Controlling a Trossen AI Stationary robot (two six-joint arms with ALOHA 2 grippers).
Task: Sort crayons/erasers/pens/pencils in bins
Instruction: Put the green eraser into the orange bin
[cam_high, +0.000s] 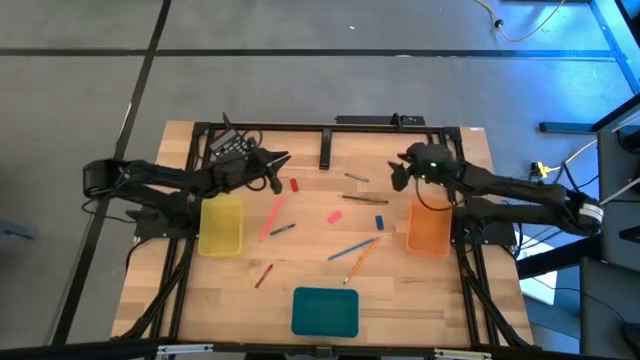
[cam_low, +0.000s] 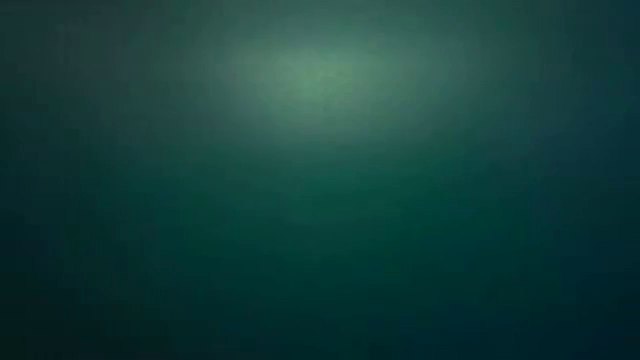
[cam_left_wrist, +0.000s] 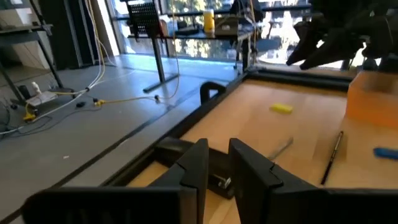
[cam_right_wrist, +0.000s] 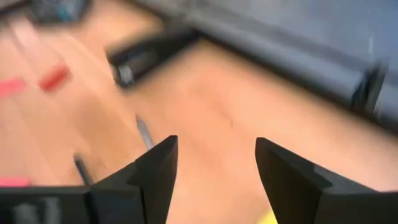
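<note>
Both grippers hover above the far half of the table and hold nothing. My left gripper is open by a narrow gap, just beyond the yellow bin. My right gripper is half open, by the far end of the orange bin. A yellow eraser lies flat near it. Between the bins lie a red eraser, a pink eraser, a blue eraser, a pink pen, dark pens, a blue pen, an orange pencil and a reddish crayon. The teal bin sits at the near edge.
A black calculator lies at the far left corner. A black frame rail runs along the far edge, with a short black bar reaching onto the table. The low view shows only a dark green blur.
</note>
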